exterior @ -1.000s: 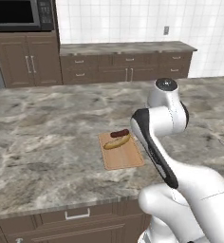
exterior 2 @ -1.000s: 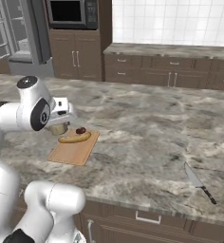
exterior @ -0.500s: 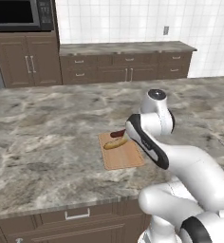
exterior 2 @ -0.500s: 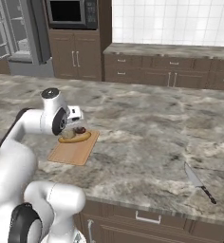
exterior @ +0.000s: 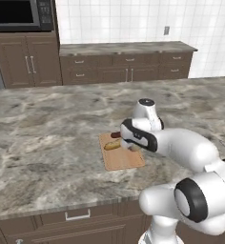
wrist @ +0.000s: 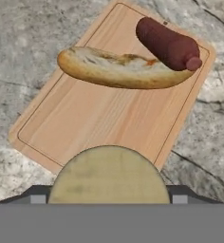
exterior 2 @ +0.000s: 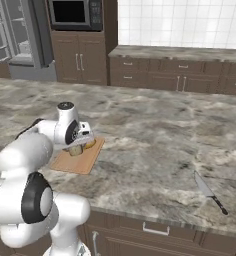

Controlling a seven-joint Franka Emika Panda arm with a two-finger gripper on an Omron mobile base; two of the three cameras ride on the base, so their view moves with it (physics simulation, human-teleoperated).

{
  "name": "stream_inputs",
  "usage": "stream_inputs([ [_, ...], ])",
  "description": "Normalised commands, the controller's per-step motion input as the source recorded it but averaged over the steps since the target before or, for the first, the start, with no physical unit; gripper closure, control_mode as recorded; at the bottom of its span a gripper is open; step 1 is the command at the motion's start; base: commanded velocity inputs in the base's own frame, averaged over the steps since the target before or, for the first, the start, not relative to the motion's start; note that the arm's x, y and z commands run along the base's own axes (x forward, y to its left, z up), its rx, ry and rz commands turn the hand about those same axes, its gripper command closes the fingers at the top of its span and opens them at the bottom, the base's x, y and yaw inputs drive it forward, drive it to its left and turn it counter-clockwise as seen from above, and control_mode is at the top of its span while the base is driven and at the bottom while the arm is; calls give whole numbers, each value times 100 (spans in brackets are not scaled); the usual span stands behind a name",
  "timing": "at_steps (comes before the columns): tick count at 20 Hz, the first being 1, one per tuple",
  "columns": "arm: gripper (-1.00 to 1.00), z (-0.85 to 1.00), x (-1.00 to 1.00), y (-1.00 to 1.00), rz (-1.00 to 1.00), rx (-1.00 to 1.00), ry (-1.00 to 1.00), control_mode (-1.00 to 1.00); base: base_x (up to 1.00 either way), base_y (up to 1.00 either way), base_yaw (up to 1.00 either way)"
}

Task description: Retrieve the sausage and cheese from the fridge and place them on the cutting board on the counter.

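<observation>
gripper (wrist: 108,201) jaws wide, clamped on cheese (wrist: 108,179) | over cutting board (wrist: 99,118) w/ sausage (wrist: 168,44) | cheese looks stiff, light, smooth; hold round sides

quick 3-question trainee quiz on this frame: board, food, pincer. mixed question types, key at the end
1. True or false: the sausage already lies on the cutting board.
2. What sits between the fingers of the pincer in the hand view? A) a knife B) the cheese C) a bread roll
3. In the right base view, on which side of the cutting board does the knife lie on the counter?

Key: 1 true, it rests at the board's far end, touching the bread roll. 2 B, the tan round puck sits between the tips, above the board's near edge. 3 To the right, well apart from the board.
</observation>
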Motion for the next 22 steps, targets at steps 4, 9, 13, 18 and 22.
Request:
stream_inputs([
  [4, 100, -57, 48, 20, 2, 0, 9, -100, 0, 0, 0],
  [9, 100, -51, 53, 10, 1, 0, 7, -100, 0, 0, 0],
  [13, -100, -31, 22, 1, 1, 0, 2, -100, 0, 0, 0],
  [18, -100, 0, -1, 0, 0, 0, 0, -100, 0, 0, 0],
  [22, -100, 12, 0, 0, 0, 0, 0, -100, 0, 0, 0],
])
